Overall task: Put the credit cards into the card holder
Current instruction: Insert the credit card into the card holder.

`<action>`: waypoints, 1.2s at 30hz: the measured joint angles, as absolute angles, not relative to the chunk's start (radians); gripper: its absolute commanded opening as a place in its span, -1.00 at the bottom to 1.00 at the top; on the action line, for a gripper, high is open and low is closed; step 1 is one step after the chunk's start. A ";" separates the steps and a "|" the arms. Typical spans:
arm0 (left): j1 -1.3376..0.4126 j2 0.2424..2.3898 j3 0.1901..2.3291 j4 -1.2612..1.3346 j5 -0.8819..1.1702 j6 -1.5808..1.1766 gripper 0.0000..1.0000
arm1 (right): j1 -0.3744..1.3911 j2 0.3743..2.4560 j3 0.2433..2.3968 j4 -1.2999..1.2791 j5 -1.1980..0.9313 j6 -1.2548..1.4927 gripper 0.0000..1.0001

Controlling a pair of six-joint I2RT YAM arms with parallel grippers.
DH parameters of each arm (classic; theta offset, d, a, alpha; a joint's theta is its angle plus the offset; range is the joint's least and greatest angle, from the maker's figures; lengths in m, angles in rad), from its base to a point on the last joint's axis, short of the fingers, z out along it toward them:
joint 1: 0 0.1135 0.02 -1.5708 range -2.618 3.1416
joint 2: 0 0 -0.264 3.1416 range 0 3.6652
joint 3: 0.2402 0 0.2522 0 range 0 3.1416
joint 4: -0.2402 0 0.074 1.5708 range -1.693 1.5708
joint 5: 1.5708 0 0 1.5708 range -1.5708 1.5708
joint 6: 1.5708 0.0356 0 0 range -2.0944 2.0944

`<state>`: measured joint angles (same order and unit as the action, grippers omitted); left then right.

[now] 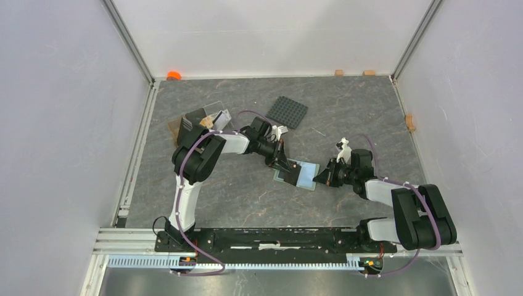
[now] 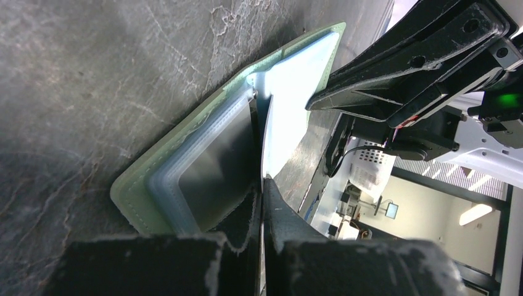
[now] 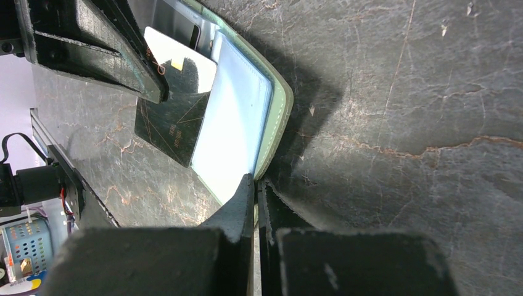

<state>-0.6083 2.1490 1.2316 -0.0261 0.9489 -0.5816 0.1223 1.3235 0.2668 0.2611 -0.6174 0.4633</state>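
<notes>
The left gripper point(image 2: 264, 184) is clamped on a black credit card point(image 3: 176, 117), holding it on edge with its far end at the dark pocket of the card holder point(image 3: 234, 117). The holder lies open at the centre of the table point(image 1: 247, 191). The right gripper point(image 3: 256, 188) pinches the holder's right edge. The card looks not yet seated, and more cards point(image 1: 206, 116) seem to wait by the brown tray point(image 1: 177, 127).

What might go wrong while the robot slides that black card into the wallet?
The left gripper pinches the black card by one edge only, so it might twist and jam. The right gripper holds just the rim of the card holder, which could slip free and flop shut.
</notes>
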 measured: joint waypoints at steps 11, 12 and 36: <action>-0.608 2.160 1.238 -0.004 0.945 -0.587 -0.96 | 0.122 1.323 0.267 0.259 -0.617 0.463 -1.00; -0.608 2.164 1.238 0.004 0.946 -0.590 -0.96 | 0.122 1.323 0.267 0.259 -0.617 0.463 -1.00; -0.627 2.183 1.238 0.088 0.944 -0.622 -0.96 | 0.122 1.302 0.267 0.233 -0.604 0.463 -1.00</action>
<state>-0.6273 2.1834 1.2377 0.0879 0.9443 -0.6216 0.1223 1.3018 0.2672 0.2333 -0.6037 0.4625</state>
